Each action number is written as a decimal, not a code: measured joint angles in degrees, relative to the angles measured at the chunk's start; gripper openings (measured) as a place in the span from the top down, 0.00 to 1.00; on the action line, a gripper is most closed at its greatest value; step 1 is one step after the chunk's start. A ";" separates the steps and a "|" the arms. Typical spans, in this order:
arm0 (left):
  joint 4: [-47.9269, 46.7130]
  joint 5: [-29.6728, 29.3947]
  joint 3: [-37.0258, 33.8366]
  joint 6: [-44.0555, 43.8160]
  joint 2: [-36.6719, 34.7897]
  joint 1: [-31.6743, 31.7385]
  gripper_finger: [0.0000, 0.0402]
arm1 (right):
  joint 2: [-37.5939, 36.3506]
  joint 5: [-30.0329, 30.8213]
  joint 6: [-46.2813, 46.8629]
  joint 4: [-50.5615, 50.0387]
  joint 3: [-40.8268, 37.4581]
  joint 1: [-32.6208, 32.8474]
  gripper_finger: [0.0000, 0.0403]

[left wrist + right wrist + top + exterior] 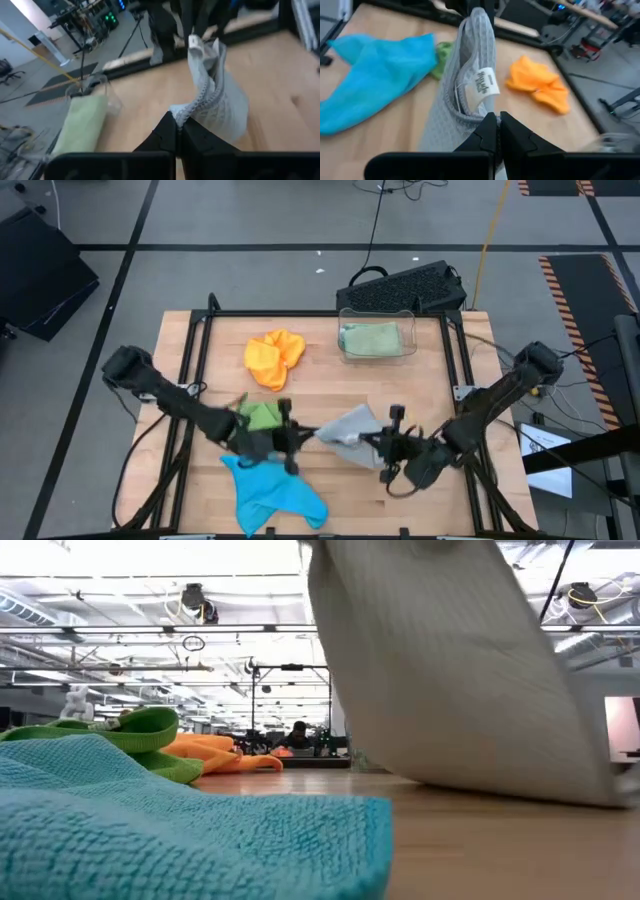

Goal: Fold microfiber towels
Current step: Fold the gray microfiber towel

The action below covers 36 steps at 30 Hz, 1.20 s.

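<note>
The grey towel (348, 427) is held up between the two tools, near the front edge of the tabletop (330, 375), a bit right of the middle. The left tool (292, 438) is shut tight on one corner of the grey towel. In the left wrist view the two dark fingers (172, 137) pinch the hem, and the cloth hangs out past them. The right tool (385, 446) is shut tight on the other side of the same towel. In the right wrist view the cloth runs from the pinched fingers (492, 132) straight out to the other tool, and a small white tag (485, 82) shows on it. In the low view the grey towel hangs down with its bottom edge on the wood.

The blue towel (272, 488) lies in a loose heap at the front edge of the tabletop, just under the left tool. The bright green towel (260, 416) lies bunched beside the left arm, touching the blue towel. The orange towel (274, 357) lies crumpled toward the back edge, left of the middle, well apart from both tools. The pale green towel (371, 338) lies folded inside the clear bin (378, 310) at the back edge, right of the middle.
</note>
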 joint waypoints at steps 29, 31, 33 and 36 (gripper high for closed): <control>5.00 9.52 1.95 -6.06 -9.06 3.75 0.99 | -23.24 -33.64 -4.61 8.72 -7.70 -16.24 0.99; 5.02 9.87 2.03 -8.28 -7.44 1.65 0.99 | -23.22 -33.72 -2.59 11.62 -10.12 -13.50 0.99; 4.54 10.07 2.01 -10.95 -5.41 -0.27 0.99 | -23.16 -33.79 -0.96 15.36 -12.31 -11.03 0.99; 4.70 11.49 2.02 -15.99 -2.06 -2.19 0.99 | -22.53 -33.78 1.34 20.68 -15.13 -7.88 0.99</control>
